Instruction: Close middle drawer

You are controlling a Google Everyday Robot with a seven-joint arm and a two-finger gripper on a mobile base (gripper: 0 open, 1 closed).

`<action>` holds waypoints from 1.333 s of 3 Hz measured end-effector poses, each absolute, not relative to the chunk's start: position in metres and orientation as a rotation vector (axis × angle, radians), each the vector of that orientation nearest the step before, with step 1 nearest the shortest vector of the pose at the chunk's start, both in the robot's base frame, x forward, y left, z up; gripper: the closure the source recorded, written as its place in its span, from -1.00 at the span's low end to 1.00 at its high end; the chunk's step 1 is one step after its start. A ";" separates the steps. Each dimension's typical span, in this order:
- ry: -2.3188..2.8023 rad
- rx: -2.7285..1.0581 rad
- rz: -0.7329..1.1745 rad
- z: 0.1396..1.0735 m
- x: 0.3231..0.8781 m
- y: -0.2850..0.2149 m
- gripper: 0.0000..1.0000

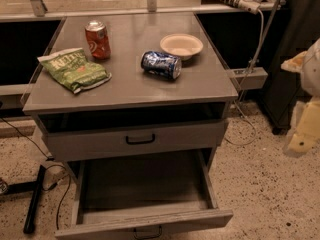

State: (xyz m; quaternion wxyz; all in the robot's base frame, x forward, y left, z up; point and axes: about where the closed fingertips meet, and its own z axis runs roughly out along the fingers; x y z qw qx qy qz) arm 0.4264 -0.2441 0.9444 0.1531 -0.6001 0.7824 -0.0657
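Grey cabinet top [150,86] carries four items. Red can [97,39] stands upright at back left. Green chip bag [74,70] lies flat near the left edge. Blue can [161,65] lies on its side at centre, just beside the pale bowl [181,45]. Gripper [301,140] hangs right of the cabinet, well apart from the top.

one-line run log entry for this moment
task: close middle drawer | middle drawer: pulled far out | hand: right edge of view, away from cabinet, not touching drawer | close: not yet done
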 end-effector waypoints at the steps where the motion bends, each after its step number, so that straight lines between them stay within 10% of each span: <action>1: 2.222 -1.728 -0.200 0.898 0.415 -0.256 -0.64; 4: 1.911 -1.780 0.250 0.809 0.391 -0.242 0.76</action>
